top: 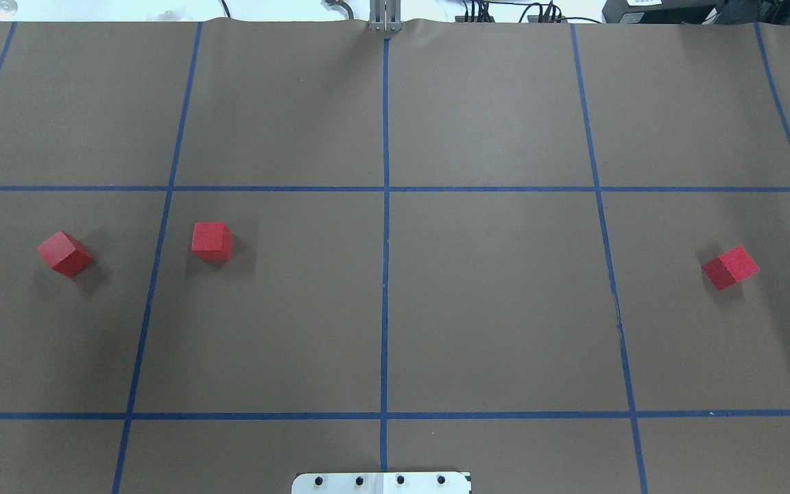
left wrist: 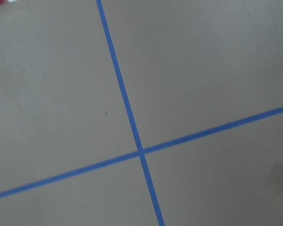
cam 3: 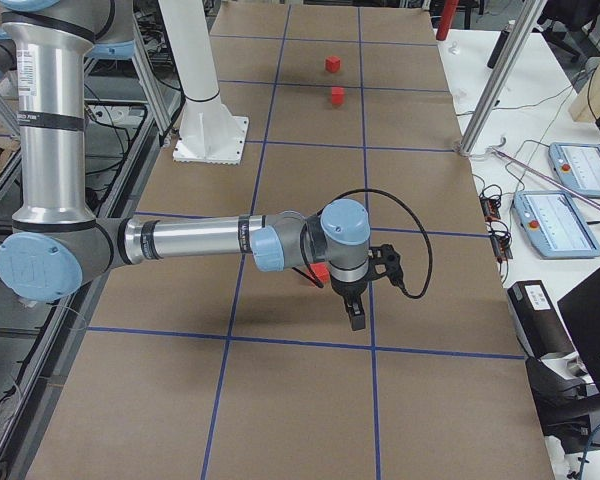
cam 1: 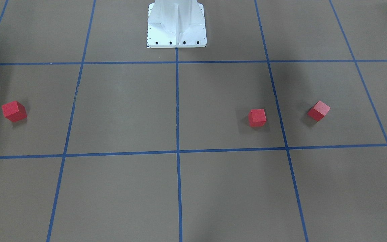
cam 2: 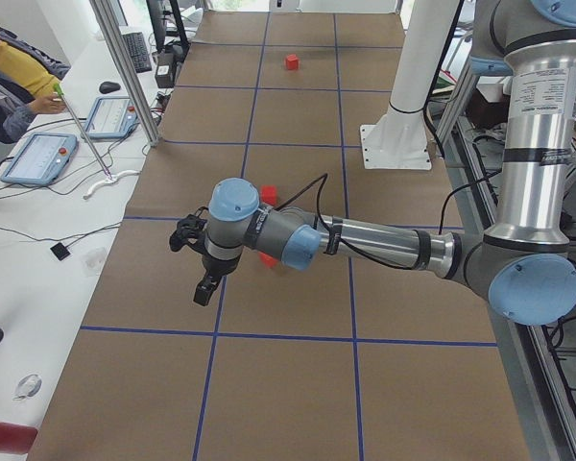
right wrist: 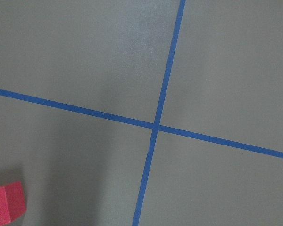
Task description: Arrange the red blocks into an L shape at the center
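Red on brown, three times over, and none of it at the centre. The outer left block (top: 64, 253) sits in the far-left grid square, turned corner-on to the lines. Across one strip of blue tape (top: 385, 274) is the inner left block (top: 211, 241), squared up and close to that strip. The two are near each other but apart. The right block (top: 729, 267) is on its own well across the table, in the outer right square, also skewed (a corner of it shows at the bottom of the right wrist camera). All three lie in the middle row, flat on the brown paper (top: 491, 329), with no two touching and no L formed.

From the table's ends, both arms reach out over the paper. The left gripper (cam 2: 204, 291) hangs pointing down above the surface, with the two left-side blocks partly hidden behind its forearm. The right gripper (cam 3: 356, 318) does the same at its end, a block peeking out behind the wrist. Both are parted wide, not clenched. Neither visibly holds a block.

Further back stands the white pedestal (cam 1: 176, 30). An operator in yellow (cam 2: 10, 67) sits beside the table.
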Robot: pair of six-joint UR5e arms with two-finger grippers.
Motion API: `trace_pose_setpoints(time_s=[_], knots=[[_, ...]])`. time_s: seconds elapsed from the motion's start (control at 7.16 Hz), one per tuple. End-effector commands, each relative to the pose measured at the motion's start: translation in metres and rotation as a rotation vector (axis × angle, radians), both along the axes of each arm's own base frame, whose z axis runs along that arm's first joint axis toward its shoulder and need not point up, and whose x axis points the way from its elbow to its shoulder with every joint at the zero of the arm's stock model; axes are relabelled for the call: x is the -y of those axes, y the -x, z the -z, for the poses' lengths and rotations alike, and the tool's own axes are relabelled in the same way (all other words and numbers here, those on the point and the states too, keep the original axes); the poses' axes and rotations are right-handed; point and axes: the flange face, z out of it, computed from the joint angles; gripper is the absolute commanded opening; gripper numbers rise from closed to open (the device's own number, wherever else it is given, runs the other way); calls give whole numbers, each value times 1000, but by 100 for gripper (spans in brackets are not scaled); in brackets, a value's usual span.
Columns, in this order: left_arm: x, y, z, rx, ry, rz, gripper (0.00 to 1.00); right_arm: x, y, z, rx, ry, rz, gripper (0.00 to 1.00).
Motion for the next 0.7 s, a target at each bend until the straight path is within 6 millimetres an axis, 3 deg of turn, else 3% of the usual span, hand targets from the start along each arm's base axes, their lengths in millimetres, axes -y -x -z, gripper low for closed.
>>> trace_pose_setpoints(time_s=[0.0,0.14,0.28,0.42,0.56], knots=[[27,-1,2,6,-21,-1,100,0,28,16,119,-123,77,99],[26,-2,0,5,-18,-3,100,-9,51,19,198,-84,114,99],[26,-2,0,6,-20,-5,100,-12,87,30,197,-46,81,99],[26,-2,1,6,-26,-5,100,-23,136,28,160,-29,33,99],[25,-2,0,5,-27,-3,100,-43,166,18,145,-16,4,99]])
